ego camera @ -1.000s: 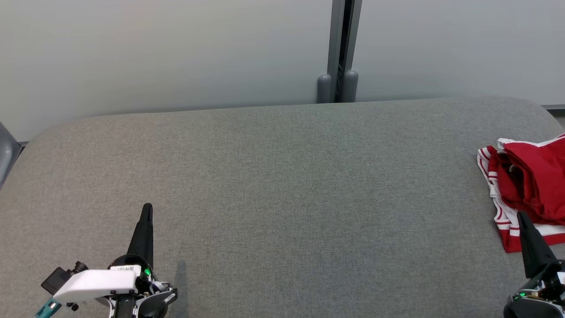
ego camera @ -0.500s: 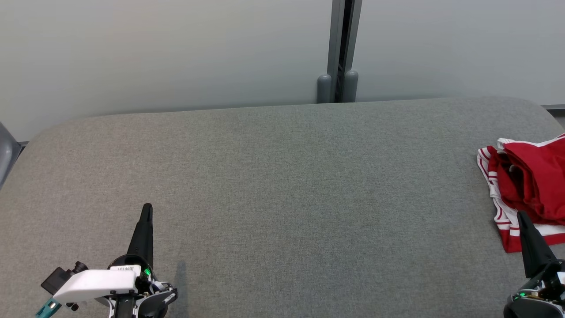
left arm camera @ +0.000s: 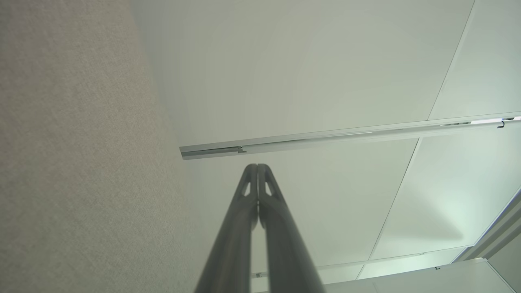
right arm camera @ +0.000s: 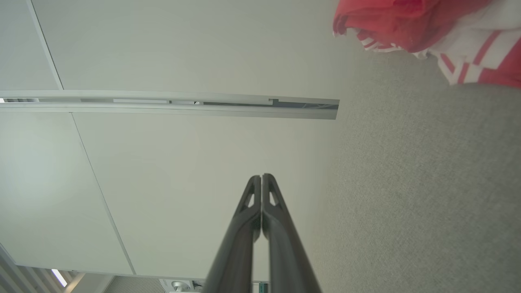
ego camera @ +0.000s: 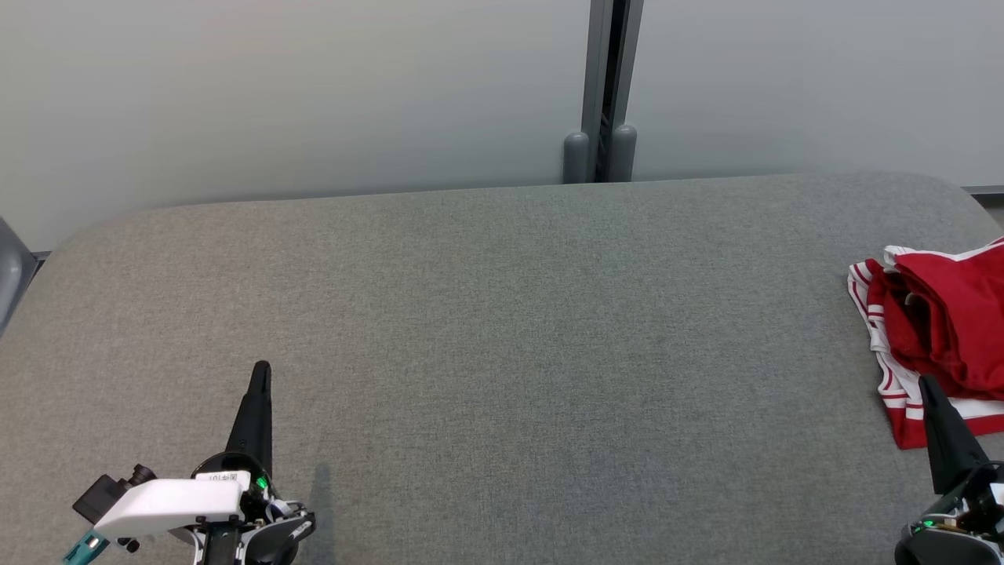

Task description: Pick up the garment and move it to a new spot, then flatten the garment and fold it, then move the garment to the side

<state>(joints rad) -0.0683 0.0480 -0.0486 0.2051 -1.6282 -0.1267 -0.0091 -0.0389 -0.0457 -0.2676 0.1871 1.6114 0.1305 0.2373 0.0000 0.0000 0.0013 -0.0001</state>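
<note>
A crumpled red garment [ego camera: 941, 329] with white striped trim lies at the right edge of the grey padded surface [ego camera: 502, 329], partly cut off by the head view's border. In the right wrist view the garment [right arm camera: 423, 28] fills the upper right corner. My right gripper [ego camera: 928, 382] is shut, empty, its tips overlapping the garment's near edge in the head view. The fingers [right arm camera: 261, 179] press together with nothing between them. My left gripper [ego camera: 261, 367] rests at the lower left, far from the garment, also shut and empty [left arm camera: 257, 167].
A pale wall with a grey vertical post [ego camera: 602, 94] stands behind the surface's far edge. The padded surface has rounded corners and drops off at the far left [ego camera: 16, 275]. Wide bare fabric lies between the two grippers.
</note>
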